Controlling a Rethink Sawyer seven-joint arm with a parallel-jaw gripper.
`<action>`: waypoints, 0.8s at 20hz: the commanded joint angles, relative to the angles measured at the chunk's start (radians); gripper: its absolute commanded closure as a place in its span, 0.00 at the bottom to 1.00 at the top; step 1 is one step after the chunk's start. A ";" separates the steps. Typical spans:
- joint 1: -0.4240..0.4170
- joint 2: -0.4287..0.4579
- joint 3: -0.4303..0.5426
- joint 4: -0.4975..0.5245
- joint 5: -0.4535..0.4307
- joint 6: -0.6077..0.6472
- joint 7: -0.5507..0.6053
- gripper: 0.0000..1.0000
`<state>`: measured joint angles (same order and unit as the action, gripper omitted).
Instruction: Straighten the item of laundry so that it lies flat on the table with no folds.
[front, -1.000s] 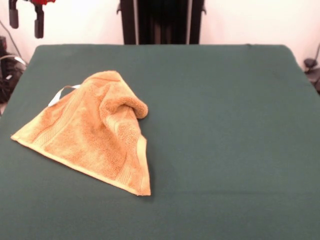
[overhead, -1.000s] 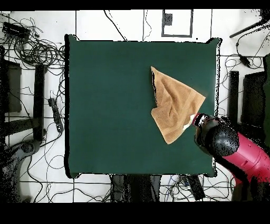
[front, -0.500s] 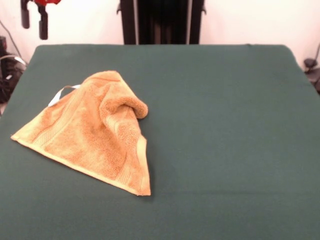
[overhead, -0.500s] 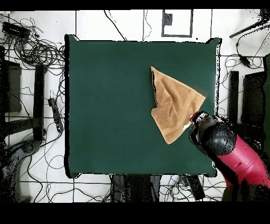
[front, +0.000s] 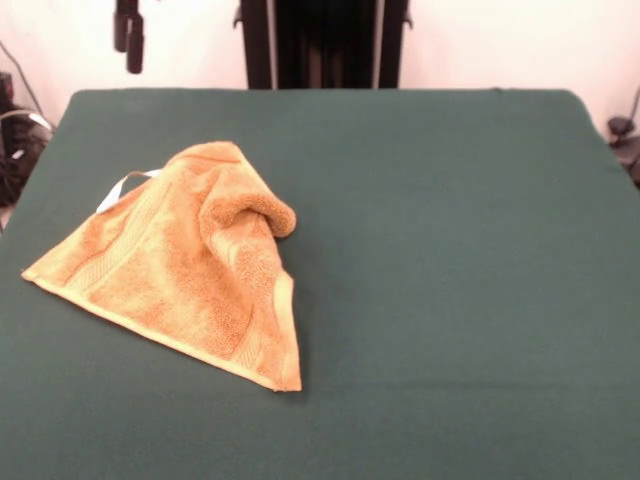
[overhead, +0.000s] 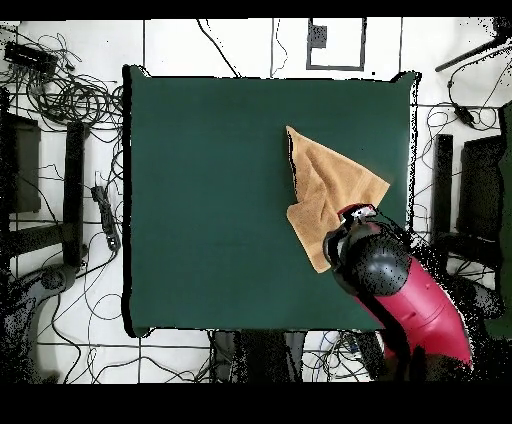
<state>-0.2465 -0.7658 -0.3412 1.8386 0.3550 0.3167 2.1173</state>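
We see our gripper (front: 127, 40), fingers parted and empty, hanging high over the folded towel's (front: 185, 262) far-left edge.

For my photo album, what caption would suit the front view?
Crumpled orange-tan hand towel lying folded on the green table, the robot's gripper hanging above the towel's far-left edge.

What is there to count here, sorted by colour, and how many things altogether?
Orange-tan: 1, the towel, folded over on itself.
Dark green: 1, the table.
Red and black: 1, the arm, its gripper high above the table.
Total: 3.
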 joint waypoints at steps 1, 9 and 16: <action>-0.012 0.011 0.112 0.220 0.095 -0.098 0.294 0.00; -0.062 0.046 0.184 0.249 0.096 -0.136 0.307 0.00; -0.108 0.050 0.259 0.290 0.143 -0.065 0.292 0.00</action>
<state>-0.3648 -0.7702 -0.2603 1.9987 0.4230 0.2010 2.1906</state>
